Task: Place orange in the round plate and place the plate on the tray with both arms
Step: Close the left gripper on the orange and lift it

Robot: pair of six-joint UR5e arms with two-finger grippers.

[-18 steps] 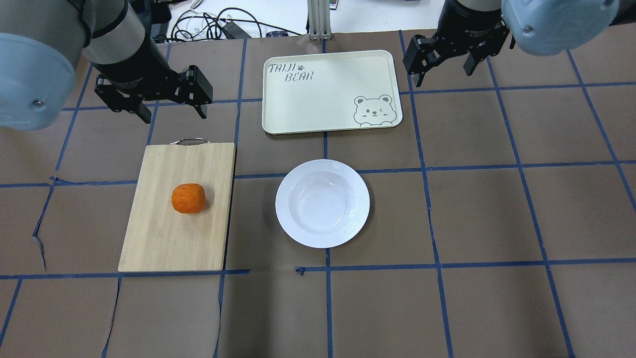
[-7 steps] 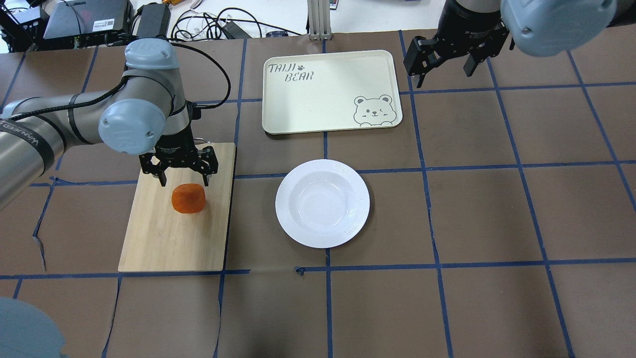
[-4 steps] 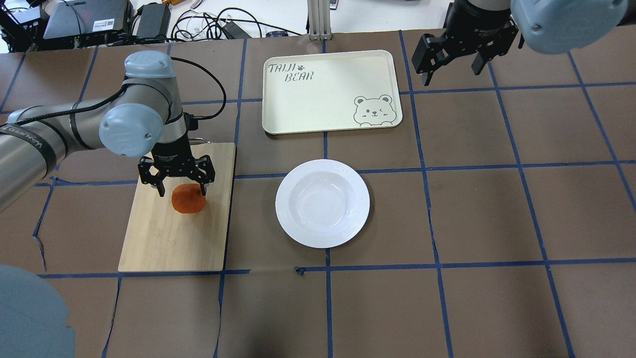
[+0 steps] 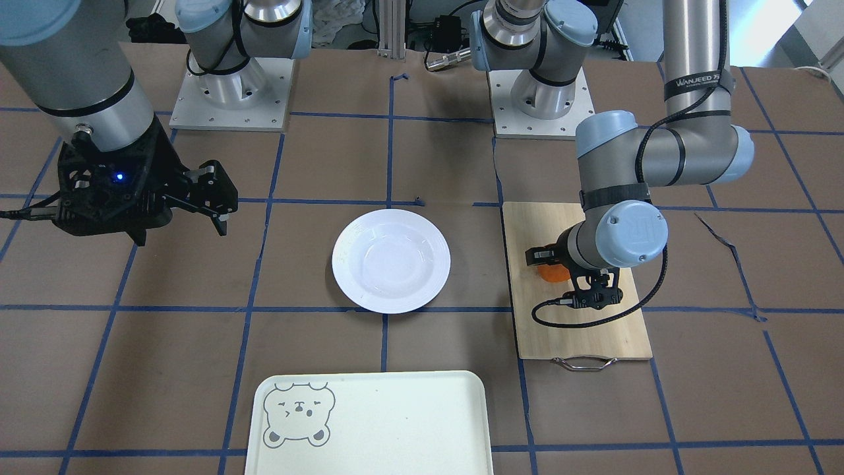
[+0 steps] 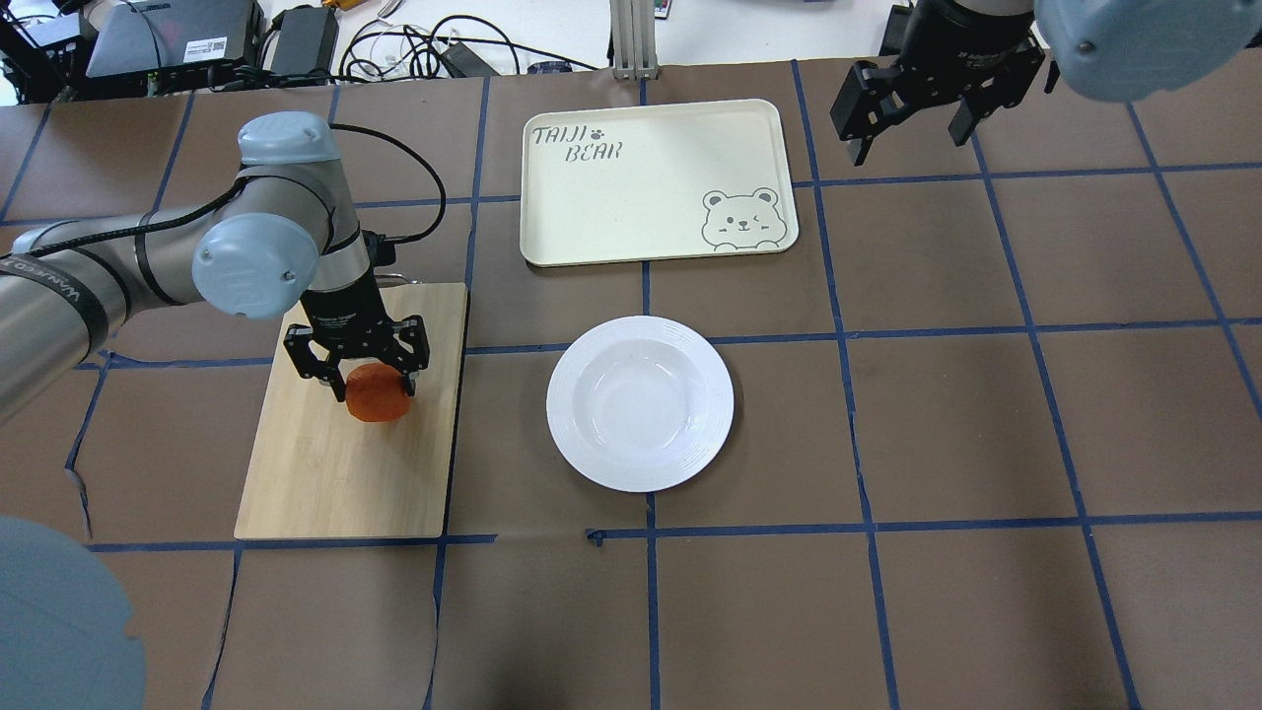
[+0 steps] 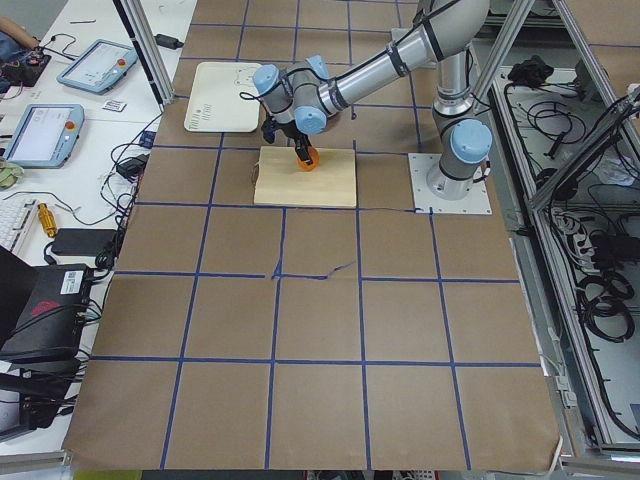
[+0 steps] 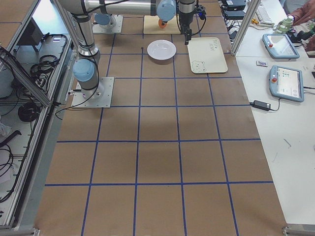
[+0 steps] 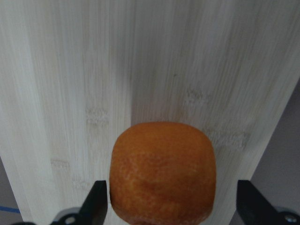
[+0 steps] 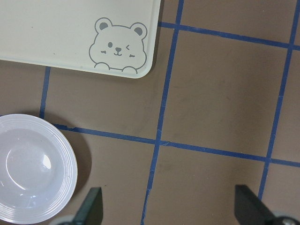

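The black left gripper is straddling the small dimpled orange on the bamboo cutting board, jaws spread, nothing clamped; the glossy white round plate is lying off to its side; the right gripper is hanging farthest, likewise spread.

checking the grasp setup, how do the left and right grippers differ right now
The left gripper is low over the cutting board, its fingers either side of the orange; the right gripper hangs above the table beside the tray. The left gripper has the orange between its fingers; the right gripper has nothing. Both are open.
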